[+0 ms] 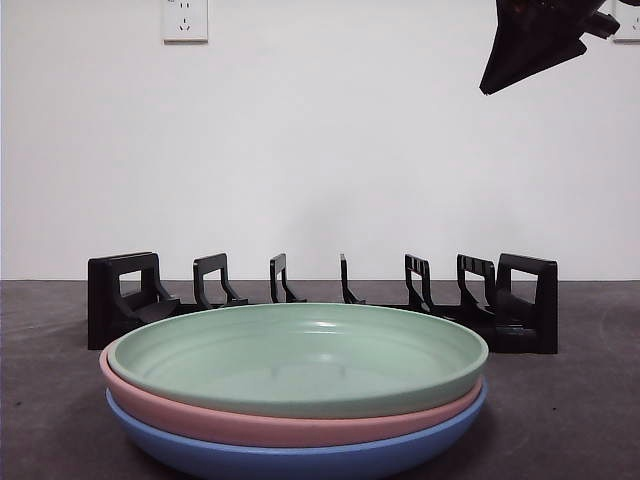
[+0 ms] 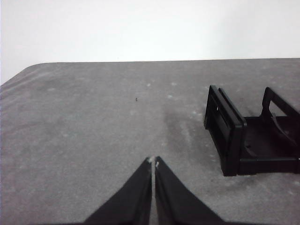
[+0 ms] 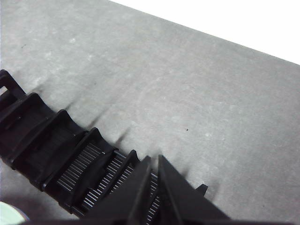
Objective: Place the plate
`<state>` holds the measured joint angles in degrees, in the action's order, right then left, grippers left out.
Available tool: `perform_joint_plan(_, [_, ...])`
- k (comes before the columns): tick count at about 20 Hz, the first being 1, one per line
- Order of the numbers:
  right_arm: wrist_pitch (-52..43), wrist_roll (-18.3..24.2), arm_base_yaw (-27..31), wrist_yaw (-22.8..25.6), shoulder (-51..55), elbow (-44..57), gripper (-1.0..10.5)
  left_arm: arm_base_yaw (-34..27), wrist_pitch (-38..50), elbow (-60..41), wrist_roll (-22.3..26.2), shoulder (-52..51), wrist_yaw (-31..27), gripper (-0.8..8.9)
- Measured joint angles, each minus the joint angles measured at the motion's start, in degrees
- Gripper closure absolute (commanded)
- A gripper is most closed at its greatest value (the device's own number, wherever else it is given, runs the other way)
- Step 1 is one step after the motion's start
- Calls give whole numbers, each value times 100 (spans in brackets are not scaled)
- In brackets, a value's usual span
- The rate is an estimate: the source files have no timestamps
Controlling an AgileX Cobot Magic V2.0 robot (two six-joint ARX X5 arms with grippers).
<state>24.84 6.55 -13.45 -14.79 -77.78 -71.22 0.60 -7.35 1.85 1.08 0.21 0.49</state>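
Note:
A green plate (image 1: pixel 300 360) lies on top of a stack, over a pink plate (image 1: pixel 200 418) and a blue plate (image 1: pixel 300 458), close to the camera in the front view. Behind the stack stands a black slotted rack (image 1: pixel 125 295) with nothing in its slots. My right gripper (image 3: pixel 154 159) hangs shut and holding nothing, high above the rack (image 3: pixel 61 150), with a sliver of the green plate (image 3: pixel 9 216) at the picture's corner. It shows as a black tip (image 1: pixel 490 85) at the upper right. My left gripper (image 2: pixel 153 161) is shut over bare table, beside one end of the rack (image 2: pixel 229 136).
The grey table (image 2: pixel 93 122) ends at a rounded corner on the left arm's side. A white wall with a socket (image 1: pixel 185 20) stands behind the rack.

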Motion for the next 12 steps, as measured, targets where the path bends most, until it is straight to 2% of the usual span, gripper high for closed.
perform_joint_plan(12, [-258, 17, 0, 66, 0, 0, 931, 0, 28, 0, 0, 0, 7, 806])
